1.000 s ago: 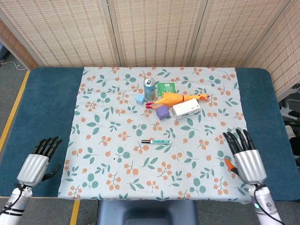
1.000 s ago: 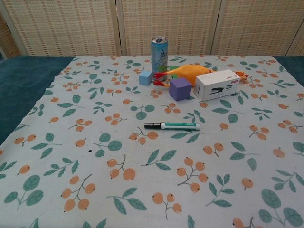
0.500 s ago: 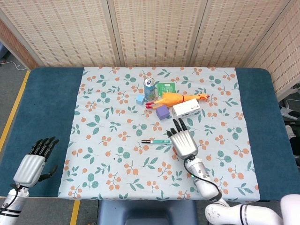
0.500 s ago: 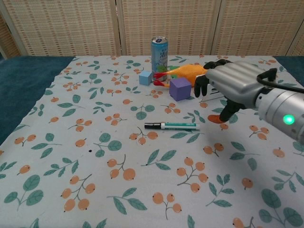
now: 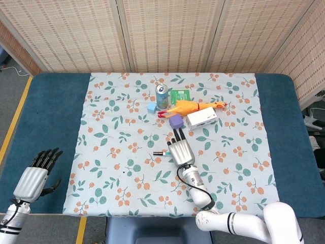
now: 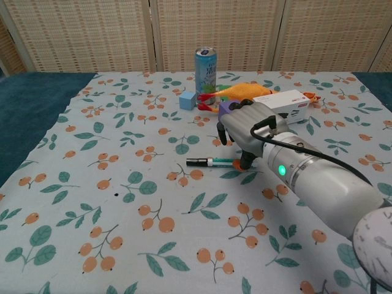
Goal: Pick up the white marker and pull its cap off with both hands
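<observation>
Chest view: right hand point(image 6: 248, 125) over white marker point(image 6: 211, 162), grip unclear; left hand point(image 5: 38, 175) spread

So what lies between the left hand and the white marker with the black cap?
Only bare blue table and floral cloth separate left hand and white marker, in the head view.

A staged robot test area, likely a lab, is suggested. A counter point(image 5: 45, 117) padded in blue is covered by a leaf-and-berry printed cloth point(image 5: 127, 173). Behind the counter, woven folding screens point(image 5: 167, 33) close off the space. Left of the counter, yellow floor tape point(image 5: 12, 127) is seen on grey carpet, with a cable beyond it.
</observation>
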